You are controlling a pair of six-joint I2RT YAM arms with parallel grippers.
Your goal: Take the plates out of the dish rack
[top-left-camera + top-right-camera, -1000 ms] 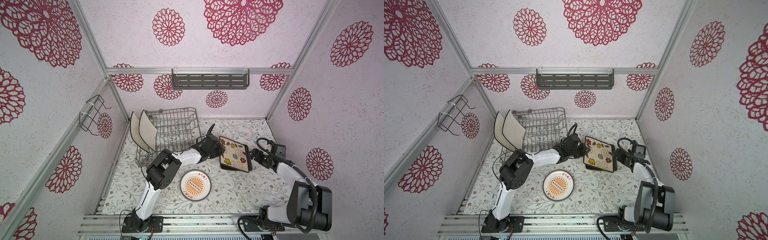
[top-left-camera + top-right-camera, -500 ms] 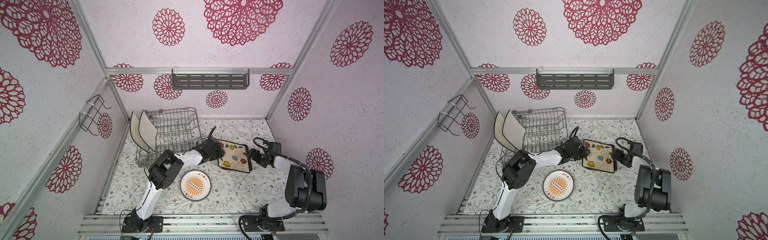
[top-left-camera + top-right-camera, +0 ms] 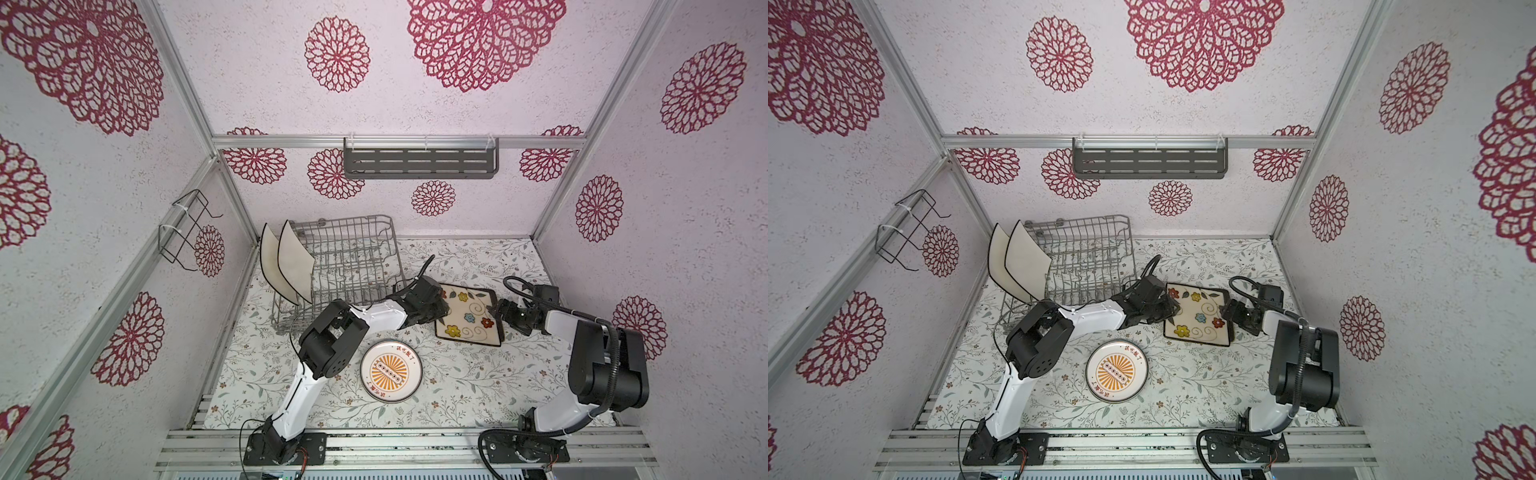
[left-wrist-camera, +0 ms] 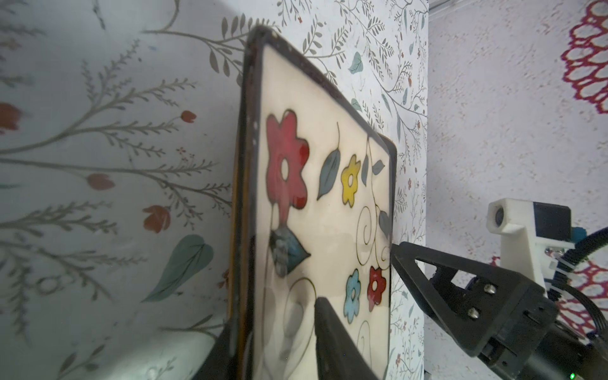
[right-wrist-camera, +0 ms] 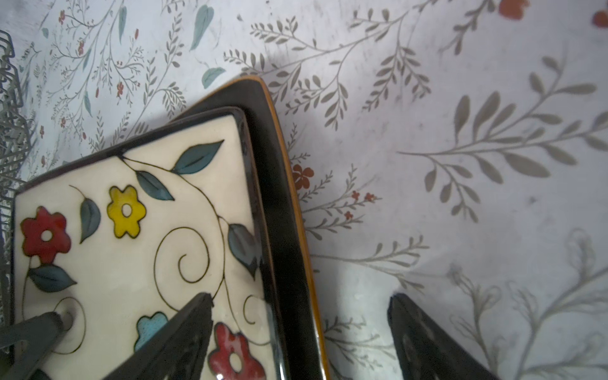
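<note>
The flowered cream plate (image 3: 469, 316) (image 3: 1198, 316) lies flat on a dark brown plate (image 5: 283, 197), right of the dish rack (image 3: 353, 266) (image 3: 1088, 266). My left gripper (image 3: 442, 309) (image 4: 273, 316) is open at its left edge, with one finger over the face, one beneath the rim, and a gap showing. At the right edge my right gripper (image 3: 496, 311) (image 5: 299, 297) is wide open, one finger above the flowers and one above the table. Two white black-rimmed plates (image 3: 291, 262) lean at the rack's left end. A round sunburst plate (image 3: 390, 371) sits on the table in front.
A dark grey slotted shelf (image 3: 419, 164) hangs on the back wall. A thin black wire bracket (image 3: 187, 232) is fixed to the left wall. The rack's tines stand close behind my left forearm. The right wall runs near the right arm's elbow.
The flowered plate has gone from tilted up to lying flat. My left jaws have parted from its rim. The right gripper has stayed at the plate's right edge.
</note>
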